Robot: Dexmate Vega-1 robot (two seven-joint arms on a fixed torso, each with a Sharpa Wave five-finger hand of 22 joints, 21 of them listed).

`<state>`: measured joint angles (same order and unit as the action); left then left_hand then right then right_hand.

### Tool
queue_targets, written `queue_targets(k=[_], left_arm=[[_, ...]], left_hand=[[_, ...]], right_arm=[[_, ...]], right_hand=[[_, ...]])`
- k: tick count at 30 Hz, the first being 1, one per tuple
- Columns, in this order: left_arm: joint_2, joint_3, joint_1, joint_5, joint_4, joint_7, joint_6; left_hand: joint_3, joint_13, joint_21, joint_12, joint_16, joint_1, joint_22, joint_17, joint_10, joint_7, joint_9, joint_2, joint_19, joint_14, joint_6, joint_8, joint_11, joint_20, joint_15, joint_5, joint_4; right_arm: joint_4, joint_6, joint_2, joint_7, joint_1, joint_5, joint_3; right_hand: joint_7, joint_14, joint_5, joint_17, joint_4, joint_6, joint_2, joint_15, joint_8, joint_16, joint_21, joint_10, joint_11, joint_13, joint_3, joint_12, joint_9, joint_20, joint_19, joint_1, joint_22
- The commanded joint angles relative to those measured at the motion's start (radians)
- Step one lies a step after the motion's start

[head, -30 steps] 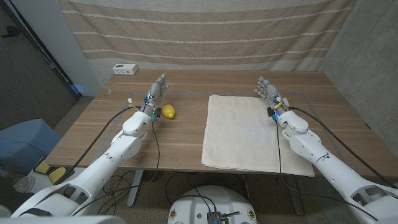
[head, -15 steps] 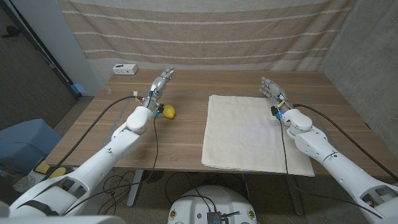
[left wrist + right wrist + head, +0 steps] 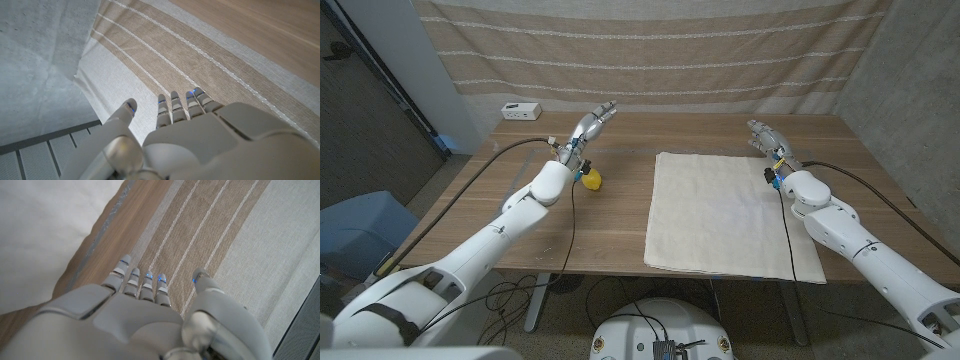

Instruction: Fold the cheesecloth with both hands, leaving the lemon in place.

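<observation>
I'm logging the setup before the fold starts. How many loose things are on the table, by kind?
Cloth: 1
Lemon: 1
White box: 1
Total: 3

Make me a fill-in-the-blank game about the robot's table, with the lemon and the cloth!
1. The lemon lies on the robot's ____ side of the cloth.
2. The cloth lies spread out ____ on the wooden table.
3. The left hand and the right hand each hold ____.
4. A small ____ box sits at the table's far corner.

Missing words: left; flat; nothing; white
</observation>
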<state>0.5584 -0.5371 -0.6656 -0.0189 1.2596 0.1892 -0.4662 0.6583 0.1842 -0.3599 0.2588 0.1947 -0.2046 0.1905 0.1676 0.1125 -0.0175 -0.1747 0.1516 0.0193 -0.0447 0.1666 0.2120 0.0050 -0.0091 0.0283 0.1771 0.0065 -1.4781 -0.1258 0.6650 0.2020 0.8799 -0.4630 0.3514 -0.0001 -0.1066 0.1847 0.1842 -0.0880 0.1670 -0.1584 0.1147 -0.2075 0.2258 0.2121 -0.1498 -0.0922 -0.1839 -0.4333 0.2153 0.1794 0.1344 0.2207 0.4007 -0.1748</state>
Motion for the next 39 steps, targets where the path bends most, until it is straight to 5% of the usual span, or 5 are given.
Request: queue_targets(k=[1, 20, 27, 39], left_arm=[[0.003, -0.066, 0.076, 0.115, -0.031, -0.032, -0.006], [-0.01, -0.167, 0.146, 0.212, -0.036, -0.131, -0.005], [-0.014, -0.195, 0.16, 0.232, -0.032, -0.172, 0.016], [-0.024, -0.244, 0.188, 0.281, -0.047, -0.215, 0.028]], left_hand=[[0.004, 0.002, -0.009, 0.005, 0.003, -0.012, 0.004, 0.001, 0.019, -0.001, -0.005, 0.002, -0.003, -0.014, 0.018, 0.006, -0.001, 0.008, -0.005, 0.0, -0.006], [0.009, 0.002, -0.013, 0.002, -0.001, -0.021, 0.004, 0.0, 0.047, 0.005, -0.006, 0.005, -0.021, -0.039, 0.065, 0.008, -0.006, 0.019, -0.014, 0.0, -0.013], [0.012, 0.003, -0.015, -0.001, -0.003, -0.027, 0.005, 0.0, 0.06, 0.01, -0.006, 0.005, -0.028, -0.051, 0.102, 0.013, -0.013, 0.046, -0.017, -0.001, -0.019], [0.009, 0.003, -0.014, -0.004, -0.006, -0.029, 0.005, -0.001, 0.074, 0.015, -0.007, -0.005, -0.031, -0.062, 0.134, 0.013, -0.012, 0.054, -0.023, -0.003, -0.027]], right_arm=[[-0.084, 0.104, 0.059, 0.092, 0.022, 0.067, -0.019], [-0.21, 0.341, 0.132, 0.255, 0.046, 0.207, -0.024], [-0.228, 0.419, 0.147, 0.252, 0.044, 0.213, -0.025], [-0.241, 0.602, 0.162, 0.288, -0.009, 0.315, 0.047]], right_hand=[[0.0, -0.025, -0.003, 0.006, -0.01, 0.024, -0.008, -0.001, -0.007, 0.01, 0.008, -0.03, 0.0, -0.005, -0.007, 0.011, 0.004, 0.0, 0.02, 0.019, -0.003], [0.01, -0.098, 0.0, 0.012, -0.033, 0.113, -0.023, -0.026, -0.017, 0.031, 0.019, -0.114, 0.008, -0.006, -0.039, 0.021, 0.004, -0.006, 0.073, 0.076, -0.004], [0.005, -0.124, 0.001, 0.013, -0.043, 0.131, -0.021, -0.035, -0.016, 0.038, 0.021, -0.134, 0.011, -0.006, -0.048, 0.021, 0.004, -0.011, 0.087, 0.097, -0.004], [0.004, -0.134, 0.001, 0.013, -0.057, 0.154, -0.018, -0.048, -0.016, 0.038, 0.019, -0.158, 0.013, -0.006, -0.057, 0.022, 0.004, -0.021, 0.093, 0.124, -0.004]])
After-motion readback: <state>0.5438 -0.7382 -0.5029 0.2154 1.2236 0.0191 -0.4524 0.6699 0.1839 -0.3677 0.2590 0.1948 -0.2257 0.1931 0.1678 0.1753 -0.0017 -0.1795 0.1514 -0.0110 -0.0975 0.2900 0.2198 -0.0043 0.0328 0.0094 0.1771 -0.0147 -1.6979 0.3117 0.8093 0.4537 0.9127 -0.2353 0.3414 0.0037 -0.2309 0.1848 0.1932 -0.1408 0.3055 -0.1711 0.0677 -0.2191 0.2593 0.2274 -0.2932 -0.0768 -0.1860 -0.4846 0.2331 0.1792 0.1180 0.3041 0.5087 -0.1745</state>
